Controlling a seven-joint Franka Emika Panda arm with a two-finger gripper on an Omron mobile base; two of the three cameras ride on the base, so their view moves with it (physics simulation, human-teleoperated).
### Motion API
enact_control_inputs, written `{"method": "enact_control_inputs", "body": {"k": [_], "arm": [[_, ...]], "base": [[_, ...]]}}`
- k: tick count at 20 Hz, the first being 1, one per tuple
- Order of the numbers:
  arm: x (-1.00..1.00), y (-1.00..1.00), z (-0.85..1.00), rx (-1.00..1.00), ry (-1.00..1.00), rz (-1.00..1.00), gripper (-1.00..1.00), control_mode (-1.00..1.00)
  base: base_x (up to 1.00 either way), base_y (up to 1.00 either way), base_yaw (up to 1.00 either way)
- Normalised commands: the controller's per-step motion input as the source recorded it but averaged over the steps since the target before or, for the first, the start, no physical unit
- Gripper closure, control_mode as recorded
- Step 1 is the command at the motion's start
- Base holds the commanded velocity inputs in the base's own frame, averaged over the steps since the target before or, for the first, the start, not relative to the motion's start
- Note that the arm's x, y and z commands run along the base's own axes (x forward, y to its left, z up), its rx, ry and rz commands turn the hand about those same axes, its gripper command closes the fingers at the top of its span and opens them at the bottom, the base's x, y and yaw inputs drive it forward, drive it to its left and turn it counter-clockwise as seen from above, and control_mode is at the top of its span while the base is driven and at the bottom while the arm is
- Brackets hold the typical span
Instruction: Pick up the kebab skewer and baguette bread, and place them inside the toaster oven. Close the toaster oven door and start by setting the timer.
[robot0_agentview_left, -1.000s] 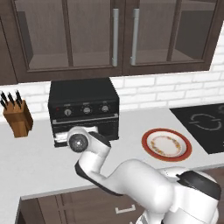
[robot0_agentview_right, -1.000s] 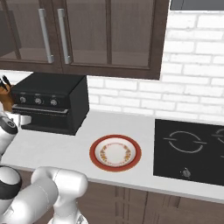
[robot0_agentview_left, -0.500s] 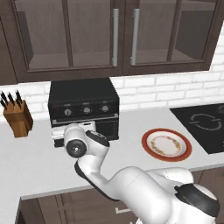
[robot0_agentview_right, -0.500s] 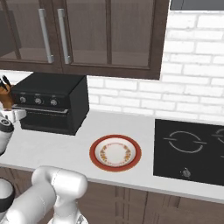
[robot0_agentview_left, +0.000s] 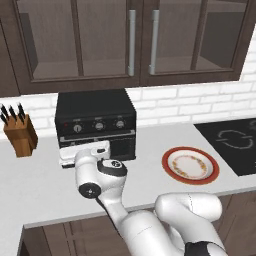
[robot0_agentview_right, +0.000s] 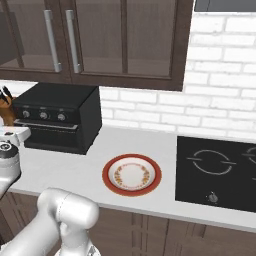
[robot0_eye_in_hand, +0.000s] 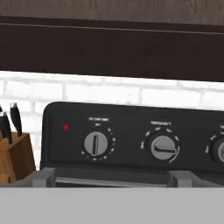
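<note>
- The toaster oven (robot0_agentview_left: 95, 125) sits at the back of the table (robot0_agentview_left: 40, 185), up against the brick wall (robot0_agentview_left: 190, 105), door shut.
- The claw (robot0_agentview_left: 84, 152) is parked right in front of the oven's lower left, jaws spread wide, nothing in them.
- Hand view looks straight at the knobs (robot0_eye_in_hand: 96, 143), with a small red light (robot0_eye_in_hand: 65, 127) left of them.
- Knife block (robot0_agentview_left: 20, 134) stands left of the oven, with a gap between.
- Red-rimmed plate (robot0_agentview_left: 190, 165) lies to the right, apart from the oven, bare table all around it.
- Cooktop (robot0_agentview_right: 215, 167) sits past the plate, near the table's front edge.
</note>
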Motion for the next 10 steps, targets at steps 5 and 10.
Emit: {"method": "enact_control_inputs", "body": {"k": [5, 10], "arm": [[0.00, 0.00, 0.24, 0.10, 0.00, 0.00, -1.00, -1.00], [0.00, 0.03, 0.21, 0.07, 0.00, -0.03, -1.00, -1.00]], "base": [[0.00, 0.00, 0.00], [0.00, 0.00, 0.00]]}}
